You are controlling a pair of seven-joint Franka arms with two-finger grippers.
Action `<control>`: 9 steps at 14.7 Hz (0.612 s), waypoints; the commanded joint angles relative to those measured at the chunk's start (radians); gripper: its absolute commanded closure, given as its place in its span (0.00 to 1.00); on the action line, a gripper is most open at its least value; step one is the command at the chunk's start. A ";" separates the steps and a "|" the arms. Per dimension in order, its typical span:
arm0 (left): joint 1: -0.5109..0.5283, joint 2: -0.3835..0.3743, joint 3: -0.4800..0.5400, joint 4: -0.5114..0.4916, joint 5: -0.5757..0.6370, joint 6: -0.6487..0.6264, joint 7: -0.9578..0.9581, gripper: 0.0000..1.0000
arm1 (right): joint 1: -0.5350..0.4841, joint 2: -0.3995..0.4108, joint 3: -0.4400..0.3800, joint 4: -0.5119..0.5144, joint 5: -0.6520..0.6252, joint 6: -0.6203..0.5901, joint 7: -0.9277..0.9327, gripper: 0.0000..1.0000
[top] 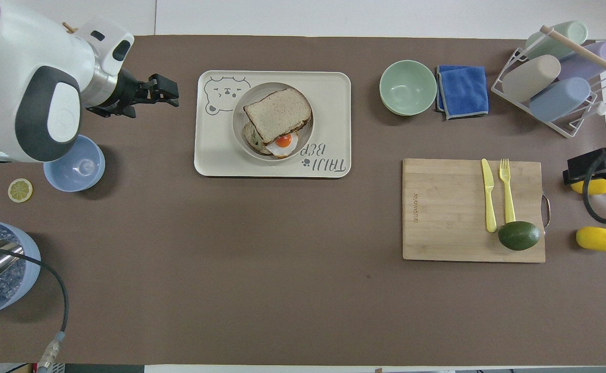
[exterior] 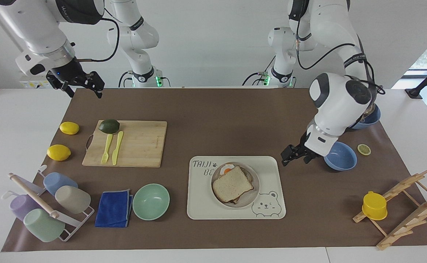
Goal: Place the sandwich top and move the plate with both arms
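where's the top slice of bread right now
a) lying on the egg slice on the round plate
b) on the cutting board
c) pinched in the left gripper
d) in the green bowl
a: the sandwich top lies on the fried egg slice on the plate, while the left gripper hangs empty over the mat beside the tray.

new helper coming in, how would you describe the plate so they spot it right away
Find the cream bear tray in the middle of the brown mat. The plate is the small round beige-grey dish sitting on it, next to the bear drawing. Unlike the mint-green bowl beside the tray, it is shallow and carries a sandwich with a bread slice on top.
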 commanded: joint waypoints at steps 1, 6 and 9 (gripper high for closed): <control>0.001 -0.126 0.027 -0.025 0.054 -0.121 0.009 0.00 | -0.009 -0.005 0.008 0.001 -0.008 0.004 -0.025 0.00; 0.010 -0.280 0.032 -0.028 0.132 -0.349 0.009 0.00 | -0.009 -0.005 0.009 0.004 -0.008 0.002 -0.025 0.00; 0.012 -0.344 0.024 -0.046 0.134 -0.484 0.011 0.00 | -0.009 -0.005 0.009 0.006 -0.008 0.004 -0.025 0.00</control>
